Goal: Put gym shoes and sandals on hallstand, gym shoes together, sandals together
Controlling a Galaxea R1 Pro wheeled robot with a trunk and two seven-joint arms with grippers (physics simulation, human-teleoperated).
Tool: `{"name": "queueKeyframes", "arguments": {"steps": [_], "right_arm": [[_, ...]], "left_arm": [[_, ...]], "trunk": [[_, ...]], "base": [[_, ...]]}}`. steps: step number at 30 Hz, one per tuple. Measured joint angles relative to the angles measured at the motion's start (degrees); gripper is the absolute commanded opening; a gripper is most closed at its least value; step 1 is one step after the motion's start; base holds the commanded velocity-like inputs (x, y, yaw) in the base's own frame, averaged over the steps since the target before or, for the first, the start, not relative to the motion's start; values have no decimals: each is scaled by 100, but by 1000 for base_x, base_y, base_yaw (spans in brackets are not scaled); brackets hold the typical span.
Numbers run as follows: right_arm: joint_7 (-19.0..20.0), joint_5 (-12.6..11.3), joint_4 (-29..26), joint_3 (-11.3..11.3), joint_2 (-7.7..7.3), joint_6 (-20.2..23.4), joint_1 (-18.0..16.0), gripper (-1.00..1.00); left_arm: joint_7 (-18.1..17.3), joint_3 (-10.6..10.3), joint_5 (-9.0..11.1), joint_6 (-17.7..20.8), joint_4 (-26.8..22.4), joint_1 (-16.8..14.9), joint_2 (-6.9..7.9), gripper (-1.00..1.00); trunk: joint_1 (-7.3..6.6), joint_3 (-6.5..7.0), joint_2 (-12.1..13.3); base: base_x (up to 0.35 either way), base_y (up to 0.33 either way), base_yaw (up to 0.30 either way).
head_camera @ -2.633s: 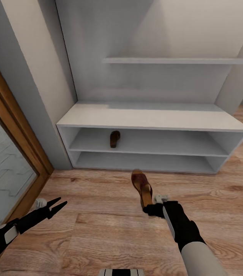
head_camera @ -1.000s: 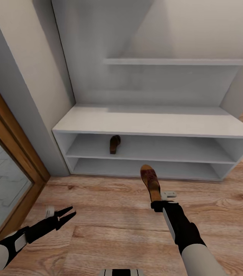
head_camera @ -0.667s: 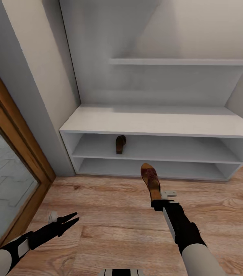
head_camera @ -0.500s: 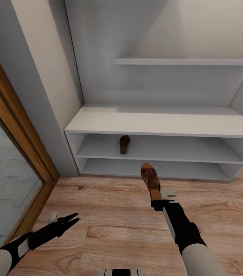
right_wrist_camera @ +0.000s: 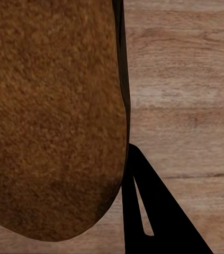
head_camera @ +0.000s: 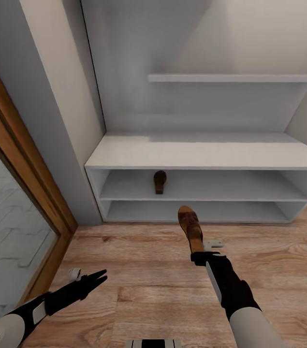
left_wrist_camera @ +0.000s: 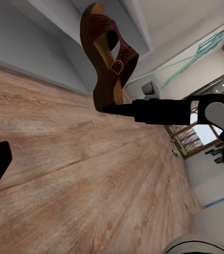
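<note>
The pale grey hallstand point(head_camera: 206, 154) stands ahead against the wall. One brown sandal point(head_camera: 159, 181) lies on its middle shelf, left of centre. My right gripper point(head_camera: 199, 252) is shut on the heel end of the other sandal point(head_camera: 190, 226), held above the corridor floor point(head_camera: 148, 295) with its toe toward the rack's lower shelf. In the left wrist view this sandal point(left_wrist_camera: 109, 58) hangs from the black right fingers point(left_wrist_camera: 149, 110). Its sole point(right_wrist_camera: 53, 116) sits close in the right wrist view. My left gripper point(head_camera: 97, 278) is open and holds nothing, low at the left. The gym shoes are out of view.
A wood-framed glass door point(head_camera: 18, 193) and a grey wall corner point(head_camera: 51, 125) close in on the left. A stepped upper shelf point(head_camera: 235, 77) juts out above the bench top. Bare plank floor lies between me and the rack.
The camera has moved, so the rack now sits further right in the picture. The right gripper still holds the sandal the same way. The left gripper has drifted slightly inward.
</note>
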Motion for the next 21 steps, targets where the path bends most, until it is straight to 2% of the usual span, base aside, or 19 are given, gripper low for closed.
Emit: {"name": "queueKeyframes", "arguments": {"steps": [10, 14, 15, 21], "right_arm": [[0, 0, 0, 0, 0, -2, 0, -100], [0, 0, 0, 0, 0, -1, 0, -100], [0, 9, 2, 0, -1, -5, -1, -100], [0, 0, 5, 0, 0, -5, 0, -100]], "left_arm": [[1, -84, -8, 0, 0, 0, -34, 100], [-1, -110, -11, 0, 0, 0, -120, 100], [-3, -272, -26, -1, 2, 1, -265, 100], [0, -302, -29, 0, 1, 3, -317, 100]], "trunk": [[0, 0, 0], [0, 0, 0], [-1, 0, 0], [0, 0, 0]], "base": [[0, 1, -1], [0, 55, 0], [0, 191, 0], [0, 69, 0]]}}
